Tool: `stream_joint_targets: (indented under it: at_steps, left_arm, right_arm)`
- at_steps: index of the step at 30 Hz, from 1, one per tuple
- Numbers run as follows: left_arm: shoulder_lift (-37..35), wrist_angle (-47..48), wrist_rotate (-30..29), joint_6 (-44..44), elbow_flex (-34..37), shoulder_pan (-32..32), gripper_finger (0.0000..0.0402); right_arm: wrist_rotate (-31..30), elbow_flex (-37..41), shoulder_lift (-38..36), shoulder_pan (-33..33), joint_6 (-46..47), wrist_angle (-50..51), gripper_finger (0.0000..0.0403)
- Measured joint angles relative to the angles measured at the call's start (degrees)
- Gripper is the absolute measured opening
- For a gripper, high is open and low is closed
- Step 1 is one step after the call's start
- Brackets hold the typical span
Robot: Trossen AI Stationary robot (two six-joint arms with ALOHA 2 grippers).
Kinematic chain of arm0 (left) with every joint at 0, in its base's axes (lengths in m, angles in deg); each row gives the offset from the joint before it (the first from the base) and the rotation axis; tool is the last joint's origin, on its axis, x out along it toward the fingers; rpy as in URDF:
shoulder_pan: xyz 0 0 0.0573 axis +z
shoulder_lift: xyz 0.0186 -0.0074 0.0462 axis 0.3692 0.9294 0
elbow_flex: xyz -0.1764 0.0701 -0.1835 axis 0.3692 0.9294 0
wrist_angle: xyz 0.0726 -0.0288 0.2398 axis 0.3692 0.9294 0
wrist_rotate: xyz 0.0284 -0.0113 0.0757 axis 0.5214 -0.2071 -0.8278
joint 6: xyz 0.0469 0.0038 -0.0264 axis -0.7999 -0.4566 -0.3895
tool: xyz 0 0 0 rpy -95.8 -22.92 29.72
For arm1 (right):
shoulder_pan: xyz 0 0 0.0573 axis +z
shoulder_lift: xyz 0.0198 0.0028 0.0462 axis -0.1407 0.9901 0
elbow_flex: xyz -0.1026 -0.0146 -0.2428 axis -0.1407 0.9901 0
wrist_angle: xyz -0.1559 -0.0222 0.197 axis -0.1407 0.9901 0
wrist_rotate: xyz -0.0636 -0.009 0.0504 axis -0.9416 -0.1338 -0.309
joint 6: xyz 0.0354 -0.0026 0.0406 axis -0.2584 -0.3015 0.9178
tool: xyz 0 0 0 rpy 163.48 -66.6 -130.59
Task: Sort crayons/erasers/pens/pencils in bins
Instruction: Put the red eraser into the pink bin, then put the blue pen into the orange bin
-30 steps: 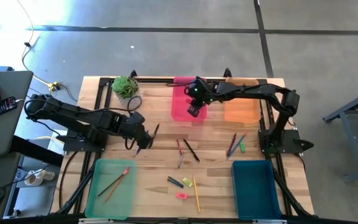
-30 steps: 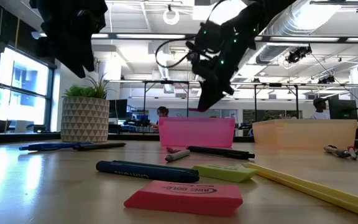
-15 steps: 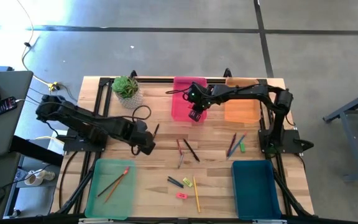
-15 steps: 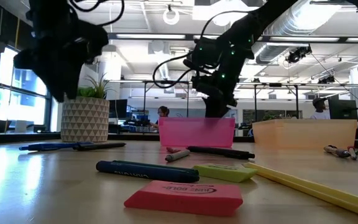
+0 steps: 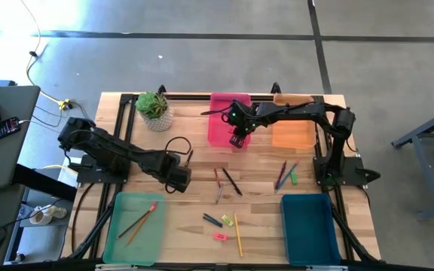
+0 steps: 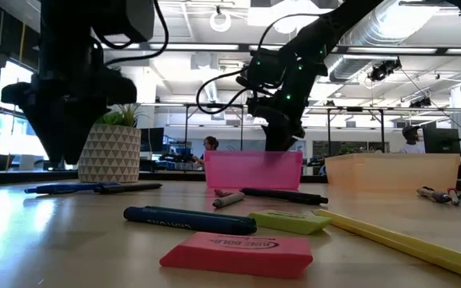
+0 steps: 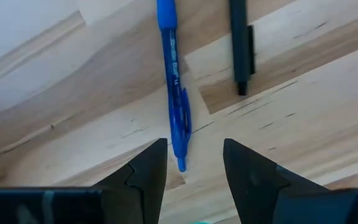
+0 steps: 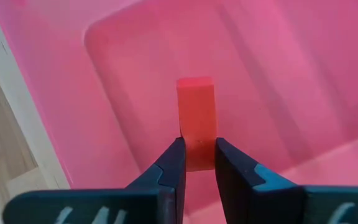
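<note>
Clearly, right hand (image 8: 197, 163) pinches eraser (image 8: 196, 118) above pink bin (image 8: 278, 68).

Potted plant (image 5: 154, 108) near table's (image 5: 194, 203) back-left corner
</note>
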State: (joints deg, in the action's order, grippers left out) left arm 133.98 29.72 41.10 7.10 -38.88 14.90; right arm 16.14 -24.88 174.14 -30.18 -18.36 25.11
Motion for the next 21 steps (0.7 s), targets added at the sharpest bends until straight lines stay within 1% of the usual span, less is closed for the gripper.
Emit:
stream_joint_targets:
  at_steps: [4, 8, 14, 17, 21]
  left_arm:
    - [0.68, 0.09, 0.67, 0.91, 0.91, 0.57, 0.0145]
    - [0.68, -0.19, 1.55, 0.59, 0.98, 1.85, 0.0145]
    - [0.65, -0.65, 2.43, -3.11, 0.98, 3.91, 0.0145]
    - [0.63, -0.68, 2.14, -4.15, 0.98, 4.96, 0.0145]
    - [0.74, -0.69, 2.1, -6.6, 0.98, 6.48, 0.0145]
  right_arm:
    - [0.79, 0.0, 0.0, -0.01, -0.75, 0.0, 0.0067]
    - [1.29, 0.0, 0.0, 0.01, -1.47, -0.13, 0.0105]
    - [1.03, 0.0, 0.0, 0.01, -1.48, -0.03, 0.0157]
    - [1.03, 0.0, 0.0, -0.01, -1.5, 0.09, 0.017]
    - [1.03, 0.0, 0.0, 0.01, -1.84, 0.55, 0.0177]
